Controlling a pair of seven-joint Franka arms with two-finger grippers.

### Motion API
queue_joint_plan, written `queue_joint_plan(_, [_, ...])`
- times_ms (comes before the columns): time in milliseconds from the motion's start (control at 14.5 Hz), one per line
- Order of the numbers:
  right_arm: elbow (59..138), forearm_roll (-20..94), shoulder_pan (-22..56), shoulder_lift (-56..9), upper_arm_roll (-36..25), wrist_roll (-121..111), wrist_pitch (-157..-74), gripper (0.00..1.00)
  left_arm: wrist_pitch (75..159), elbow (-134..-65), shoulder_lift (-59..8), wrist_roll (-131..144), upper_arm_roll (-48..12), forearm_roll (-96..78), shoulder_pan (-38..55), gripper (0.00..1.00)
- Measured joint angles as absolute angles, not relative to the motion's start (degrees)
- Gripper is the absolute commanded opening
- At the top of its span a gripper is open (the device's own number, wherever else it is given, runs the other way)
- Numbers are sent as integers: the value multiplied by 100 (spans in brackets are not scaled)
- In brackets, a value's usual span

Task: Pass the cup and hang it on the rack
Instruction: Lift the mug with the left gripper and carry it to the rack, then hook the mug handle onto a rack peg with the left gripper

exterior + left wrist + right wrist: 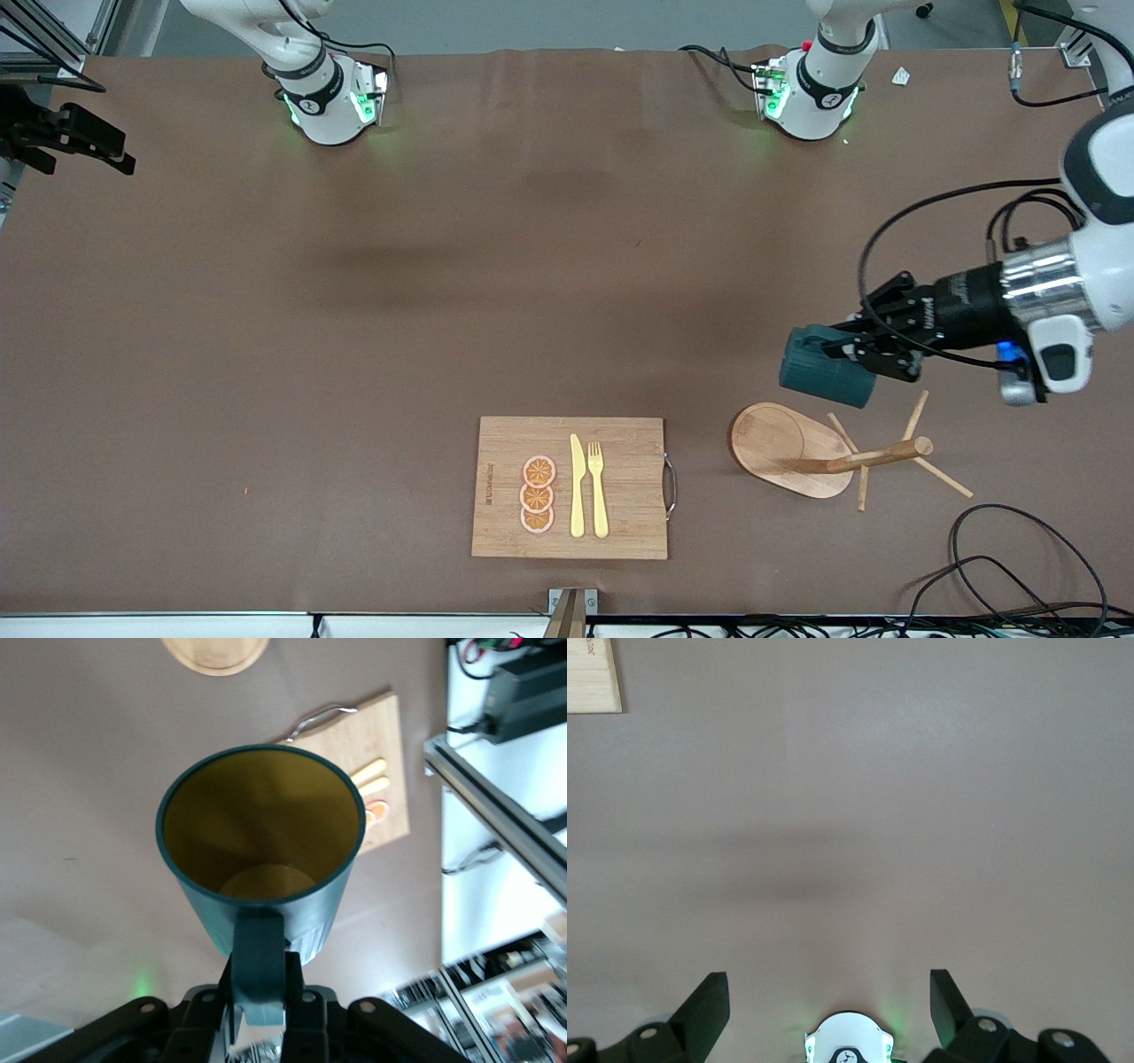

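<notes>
My left gripper (852,350) is shut on the handle of the dark teal cup (824,368) and holds it in the air on its side, over the table just beside the rack. In the left wrist view the fingers (301,1014) clamp the handle, and the cup (261,842) shows its yellowish inside. The wooden rack (873,458) stands on its oval base (775,443) near the left arm's end; its base edge also shows in the left wrist view (215,654). My right gripper (828,978) is open and empty, high over bare table near its own base.
A wooden cutting board (620,514) with a metal handle lies near the front edge, bearing a yellow knife (577,487), a fork (598,487) and orange slices (538,494). It also shows in the left wrist view (390,735). Black cables (1019,567) lie near the rack.
</notes>
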State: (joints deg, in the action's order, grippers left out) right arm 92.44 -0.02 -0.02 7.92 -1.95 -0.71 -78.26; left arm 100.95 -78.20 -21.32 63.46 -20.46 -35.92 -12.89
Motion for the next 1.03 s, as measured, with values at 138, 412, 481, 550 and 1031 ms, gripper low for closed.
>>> queue_joint_plan(138, [9244,-2,-1,792,-195,-71,-7826,100,10088,-7826,-2278,5992,-2044,-3826,-1449,0])
queue_joint_plan(412, [9245,-2,-1,792,-195,-71,-7825,100,10092,-7827,-2682,5467,-2043,-3990,-1498,0])
queue_joint_plan(481, [9245,-2,-1,792,-196,-71,-7825,100,10093,-7828,-2784,5414,-2044,-4100,-1498,0])
queue_joint_plan(550, [9245,-2,-1,792,-196,-71,-7823,100,10096,-7826,-2882,5398,-2043,-4265,-1500,0])
queue_joint_plan(1031, [9245,-2,-1,792,-197,-71,-7803,100,10165,-7811,-3517,5246,-2014,-5282,-1844,0])
